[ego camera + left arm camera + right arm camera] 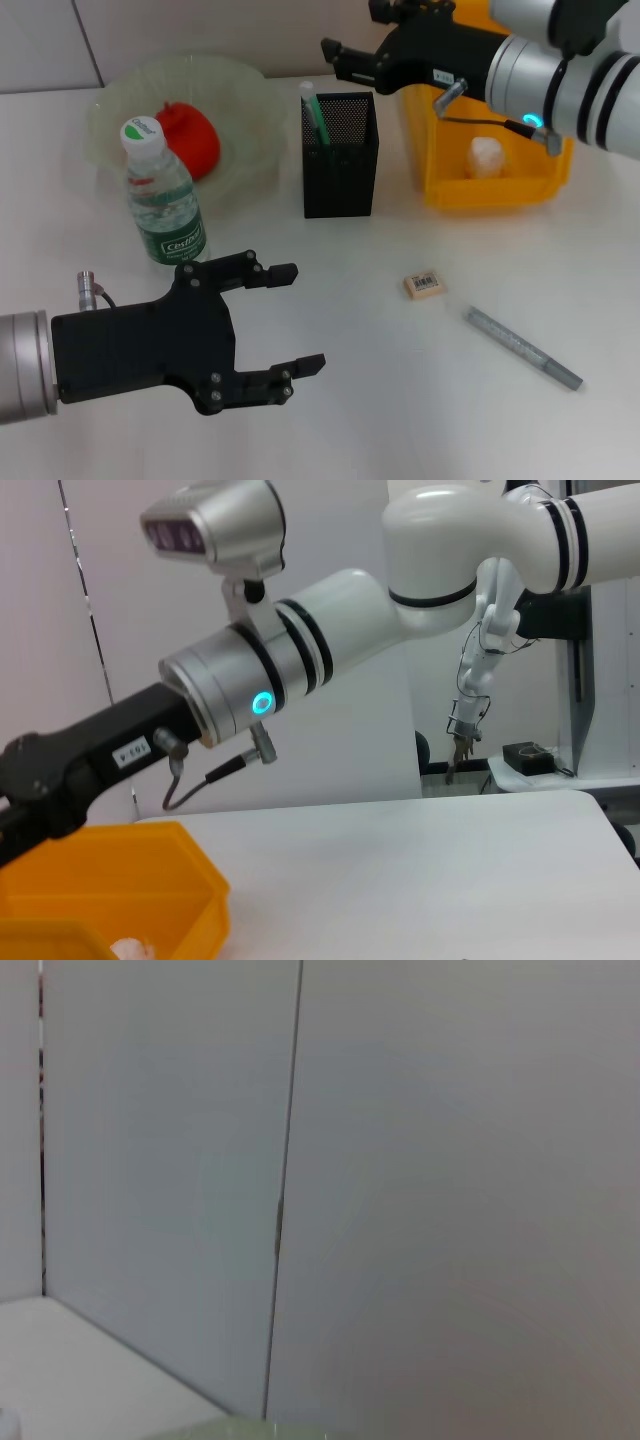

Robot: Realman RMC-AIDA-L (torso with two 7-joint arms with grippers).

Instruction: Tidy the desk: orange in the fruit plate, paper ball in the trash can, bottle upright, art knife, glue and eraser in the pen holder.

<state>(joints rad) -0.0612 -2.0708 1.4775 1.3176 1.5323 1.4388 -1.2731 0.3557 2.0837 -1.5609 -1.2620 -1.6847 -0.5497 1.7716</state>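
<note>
Left gripper (300, 320) low, jaws spread; right gripper (335, 55) above pen holder (340, 160).

We record a white table (330, 400) carrying six items directly on its surface. At the far left sits a pale-green plate (245, 120) with a wavy rim. Just in front of it a clear bottle (165, 205) stands upright, cap on. A black mesh pen holder (340, 165) stands near the centre, close beside the plate. To its right rests a yellow bin (490, 190). Nearer the front, a small beige eraser (422, 285) lies flat, and a grey pen-shaped knife (523, 348) lies at a slant to its right.
</note>
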